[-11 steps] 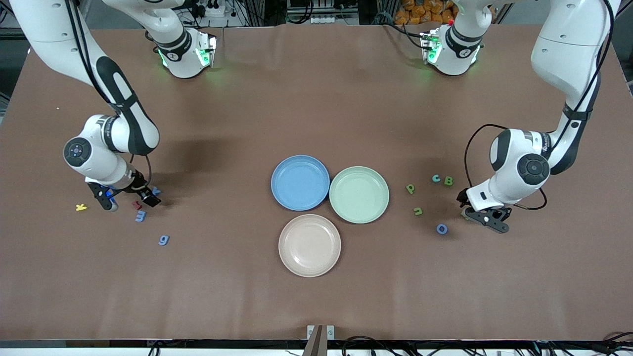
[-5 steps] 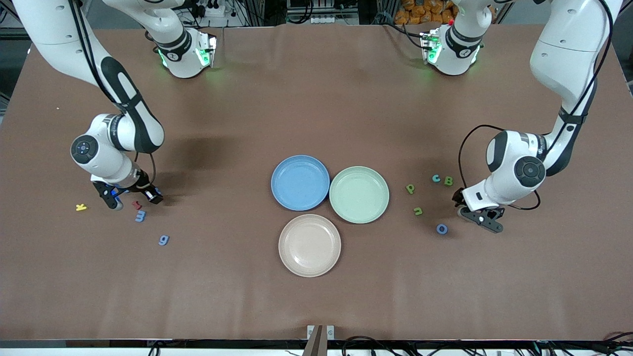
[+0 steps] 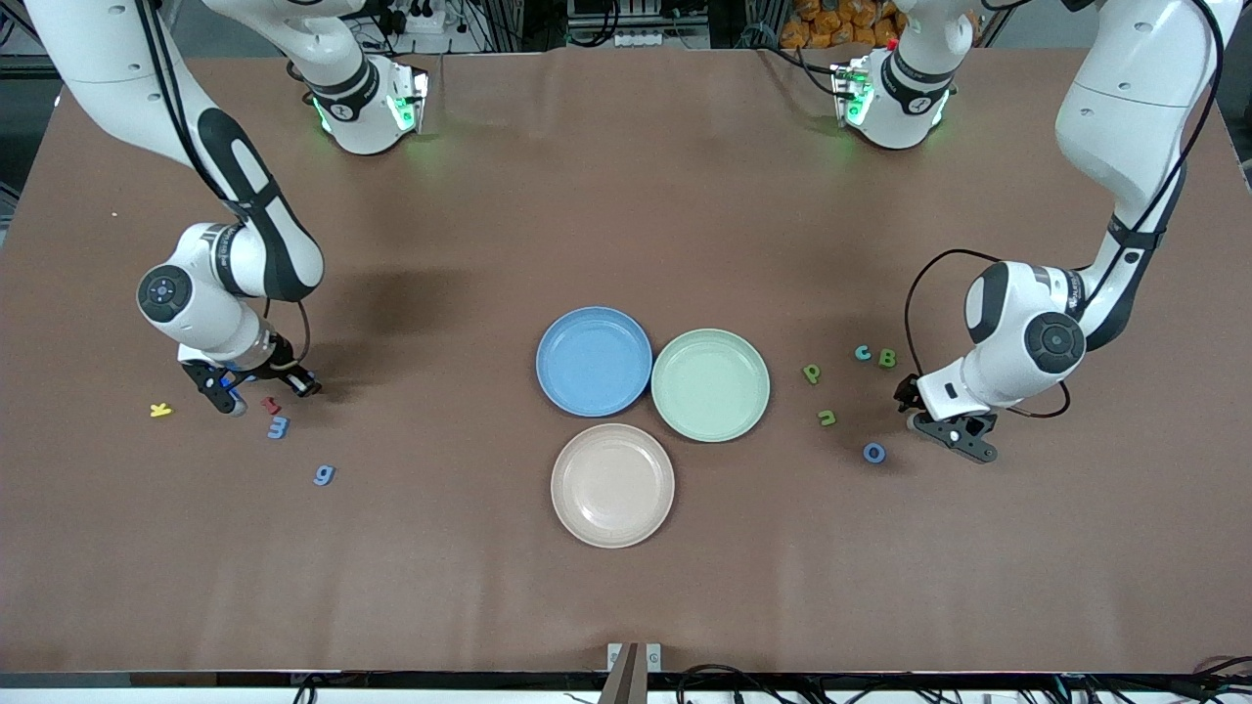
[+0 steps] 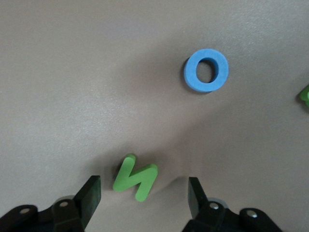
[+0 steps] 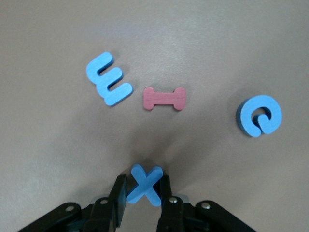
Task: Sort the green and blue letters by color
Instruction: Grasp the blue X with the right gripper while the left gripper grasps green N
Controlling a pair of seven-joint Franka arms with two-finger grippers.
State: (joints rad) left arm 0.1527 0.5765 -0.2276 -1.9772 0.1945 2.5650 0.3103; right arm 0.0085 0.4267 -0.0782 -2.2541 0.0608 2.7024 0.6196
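**Blue X pinched, green N straddled**

Right gripper [image 5: 143,193] clamps a flat blue foam X [image 5: 145,184] beside the dark red foam I [image 5: 164,98] and blue E [image 5: 109,85]. Left gripper [image 4: 142,198] is spread around a green foam N [image 4: 135,177], near the blue O [image 4: 206,70].

- My right gripper [image 5: 143,192]: fingers closed against both sides of blue X [image 5: 145,184].
- Table [image 5: 203,43]: blue E [image 5: 108,85], dark red I [image 5: 164,98], blue G [image 5: 259,115] lie flat in a rough row, apart from one another.
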